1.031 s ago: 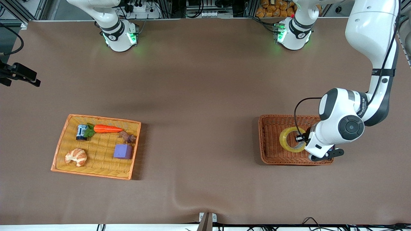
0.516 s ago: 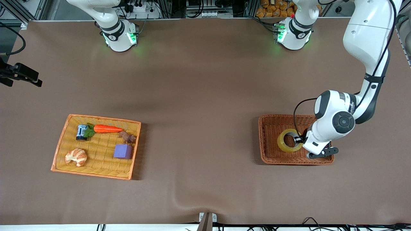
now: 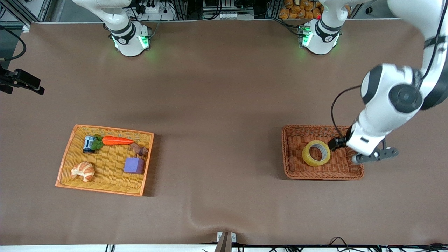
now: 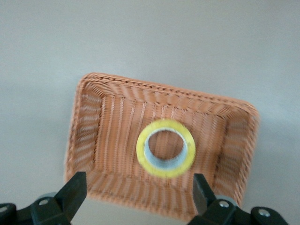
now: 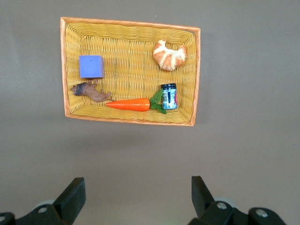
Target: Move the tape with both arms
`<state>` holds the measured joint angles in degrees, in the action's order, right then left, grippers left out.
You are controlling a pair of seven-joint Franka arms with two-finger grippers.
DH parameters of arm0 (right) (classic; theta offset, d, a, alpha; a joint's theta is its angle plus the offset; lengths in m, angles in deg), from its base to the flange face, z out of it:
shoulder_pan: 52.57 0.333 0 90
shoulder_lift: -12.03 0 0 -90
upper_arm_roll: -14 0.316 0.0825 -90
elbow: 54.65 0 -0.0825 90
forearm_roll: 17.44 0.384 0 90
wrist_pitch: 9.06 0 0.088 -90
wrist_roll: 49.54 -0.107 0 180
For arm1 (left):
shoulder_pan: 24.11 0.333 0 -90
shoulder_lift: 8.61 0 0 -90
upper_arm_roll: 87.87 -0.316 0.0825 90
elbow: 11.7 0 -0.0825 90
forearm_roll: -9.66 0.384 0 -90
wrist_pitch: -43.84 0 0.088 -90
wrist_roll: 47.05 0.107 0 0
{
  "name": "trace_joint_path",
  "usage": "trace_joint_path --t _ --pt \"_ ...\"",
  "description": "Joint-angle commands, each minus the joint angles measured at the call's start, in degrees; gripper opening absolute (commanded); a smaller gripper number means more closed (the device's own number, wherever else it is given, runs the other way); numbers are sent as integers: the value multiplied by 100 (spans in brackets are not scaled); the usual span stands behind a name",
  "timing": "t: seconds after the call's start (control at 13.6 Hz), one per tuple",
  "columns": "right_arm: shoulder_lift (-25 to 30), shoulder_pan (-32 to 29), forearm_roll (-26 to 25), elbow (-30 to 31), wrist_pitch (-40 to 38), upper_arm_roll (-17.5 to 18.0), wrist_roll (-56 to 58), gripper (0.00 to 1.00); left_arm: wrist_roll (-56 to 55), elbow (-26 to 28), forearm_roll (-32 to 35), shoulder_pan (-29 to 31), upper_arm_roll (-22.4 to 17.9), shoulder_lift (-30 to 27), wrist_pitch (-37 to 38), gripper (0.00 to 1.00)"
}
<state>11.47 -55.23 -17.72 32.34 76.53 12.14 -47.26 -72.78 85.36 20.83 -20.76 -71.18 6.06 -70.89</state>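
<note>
The tape (image 3: 316, 153) is a yellowish ring with a grey-white core, lying flat in the brown wicker basket (image 3: 297, 168). My left gripper (image 3: 341, 144) hangs open and empty over the basket's end nearest the left arm's end of the table, beside the tape and clear of it. In the left wrist view the tape (image 4: 165, 148) lies in the basket (image 4: 93, 140) below my open left gripper (image 4: 136, 197). My right gripper (image 5: 136, 197) is open and empty, high over bare table. It is at the left edge of the front view.
An orange-yellow basket (image 3: 66, 164) at the right arm's end holds a croissant (image 3: 83, 171), a purple cube (image 3: 133, 165), a carrot (image 3: 117, 140), a small jar (image 3: 89, 144) and a brown figure (image 3: 139, 149). My black right gripper (image 3: 21, 81) sticks in at that table edge.
My left arm has risen and pulled back from the tape toward its own end of the table. The tape stays lying in the brown basket. The right arm's base has not moved.
</note>
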Motion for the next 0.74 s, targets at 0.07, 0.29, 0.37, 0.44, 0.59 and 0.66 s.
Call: trace_joint_path --t 0.07,0.29,0.37,0.44,0.59,0.66 --pt "47 64 1 11 -16 -51 -114 100 103 -126 -253 17 141 -867 1046 100" --pt "47 64 1 2 -25 -51 -114 100 130 -108 -580 17 141 -1430 1636 100" --pt "47 64 1 2 -25 -51 -123 100 138 -100 -598 8 141 -1553 1759 100" --pt "47 64 1 11 -25 -43 -158 100 147 -100 -676 8 141 -1650 1813 100" --pt "47 99 10 -7 -95 -25 -377 100 278 -21 -887 8 141 -1861 1840 100" --pt "47 108 10 -16 -148 -16 -395 100 410 67 -992 26 141 -1940 1831 100"
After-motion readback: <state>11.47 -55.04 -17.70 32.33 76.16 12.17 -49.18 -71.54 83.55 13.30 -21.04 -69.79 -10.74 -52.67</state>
